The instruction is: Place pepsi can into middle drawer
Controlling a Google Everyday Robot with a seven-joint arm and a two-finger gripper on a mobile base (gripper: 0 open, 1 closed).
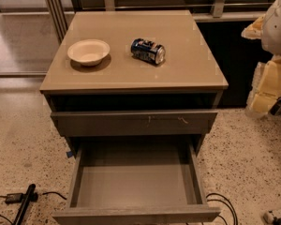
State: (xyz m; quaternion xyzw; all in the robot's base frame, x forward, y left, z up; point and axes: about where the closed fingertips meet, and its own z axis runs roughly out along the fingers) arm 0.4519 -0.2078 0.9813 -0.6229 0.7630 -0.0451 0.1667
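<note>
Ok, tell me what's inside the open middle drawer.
The middle drawer shows only bare floor; its rear is hidden under the drawer front above. The pepsi can lies on the cabinet top, the gripper off to the right.

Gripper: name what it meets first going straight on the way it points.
The gripper, at the right edge beside the cabinet, seems to point down: probably the speckled floor, though depth is unclear.

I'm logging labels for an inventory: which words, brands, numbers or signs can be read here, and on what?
No text reads clearly.
pepsi can, lying on the cabinet top: white and red markings, too blurred to read.
white bowl, scuffed drawer front, open middle drawer: no writing.
claw, at the right edge beside the cabinet: no writing seen.
</note>
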